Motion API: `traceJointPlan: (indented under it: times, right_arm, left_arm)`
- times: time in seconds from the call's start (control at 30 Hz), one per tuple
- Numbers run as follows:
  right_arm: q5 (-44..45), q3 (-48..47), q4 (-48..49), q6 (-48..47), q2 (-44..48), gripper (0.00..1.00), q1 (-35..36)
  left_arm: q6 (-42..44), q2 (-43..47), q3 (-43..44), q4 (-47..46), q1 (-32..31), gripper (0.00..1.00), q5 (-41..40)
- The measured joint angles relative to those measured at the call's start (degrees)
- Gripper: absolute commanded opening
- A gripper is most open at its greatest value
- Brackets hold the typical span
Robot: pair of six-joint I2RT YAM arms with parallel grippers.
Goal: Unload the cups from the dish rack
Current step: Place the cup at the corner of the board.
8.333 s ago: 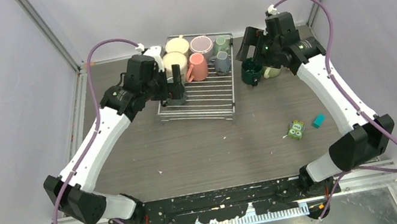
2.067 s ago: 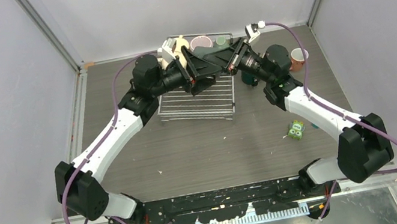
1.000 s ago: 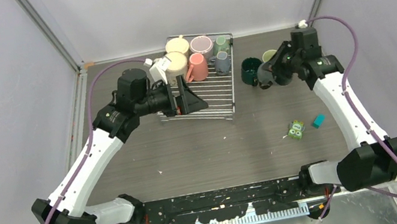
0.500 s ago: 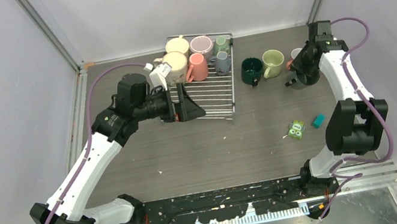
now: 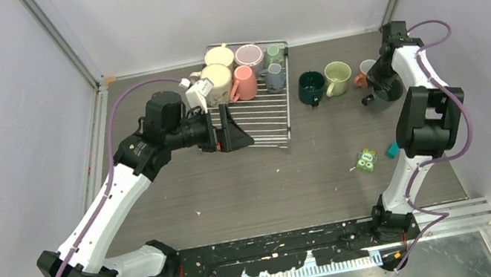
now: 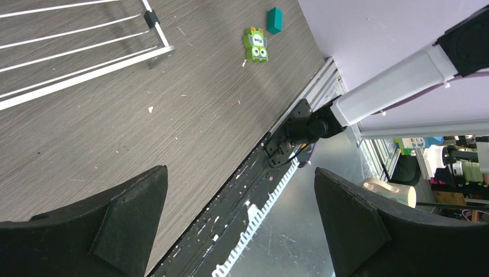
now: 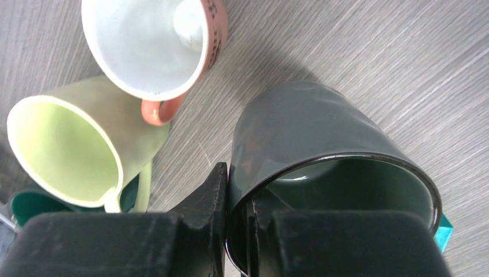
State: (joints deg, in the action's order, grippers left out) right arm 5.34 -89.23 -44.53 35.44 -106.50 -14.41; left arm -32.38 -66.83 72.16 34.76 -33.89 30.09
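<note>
Dish rack (image 5: 263,117): lies on the table (image 5: 250,183) at the far middle. Its near bars are bare and its far end carries six cups.
Cups in rack: a cream mug (image 5: 219,55) sits at the far left corner, with a second cream mug (image 5: 217,79) just in front of it. A mauve mug (image 5: 249,55) and a small pale green mug (image 5: 274,51) stand along the far rim. A salmon pink mug (image 5: 244,83) and a grey mug (image 5: 275,78) stand just in front of those two.
Cups on table: a dark teal mug (image 5: 311,87), a yellow-green mug (image 5: 338,78) and a salmon mug with white inside (image 5: 365,70) stand close together in a row right of the rack.
Right pincer (image 7: 236,191): clenched on the rim of a dark grey mug (image 7: 311,115), one finger outside the wall and the other inside. The mug is near the table's right edge, just beside the salmon mug with white inside. I cannot tell whether its base rests on the table.
Left pincer (image 6: 240,170): released, fingers spread wide with nothing between them. It hovers over the rack's near left part.
Toys: a green toy block (image 6: 256,45) and a teal block (image 6: 274,19) lie near each other on the table, well apart from the rack.
</note>
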Motion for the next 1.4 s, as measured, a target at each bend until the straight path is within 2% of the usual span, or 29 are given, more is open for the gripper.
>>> traceJointPlan:
  times: [0.3, 0.57, 0.97, 1.4]
  right_arm:
    - [3.13, -7.98, -2.71, -1.68, -9.07, 0.01, -0.74]
    - [4.68, -12.07, -4.61, -2.64, -13.44, 0.01, -1.27]
    - [5.64, -14.82, -6.05, -2.82, -15.30, 0.20, -1.55]
    - [6.16, -15.41, -6.93, -2.95, -15.80, 0.27, -1.55]
  left_arm:
    - [1.18, -0.79, 0.00, 0.68, 0.00, 1.00, 0.57]
    - [1.38, -1.20, 0.00, 0.87, 0.00, 1.00, 0.63]
    - [1.38, -1.55, 0.00, 0.87, 0.00, 1.00, 0.61]
    - [1.38, -1.88, 0.00, 0.87, -0.02, 1.00, 0.63]
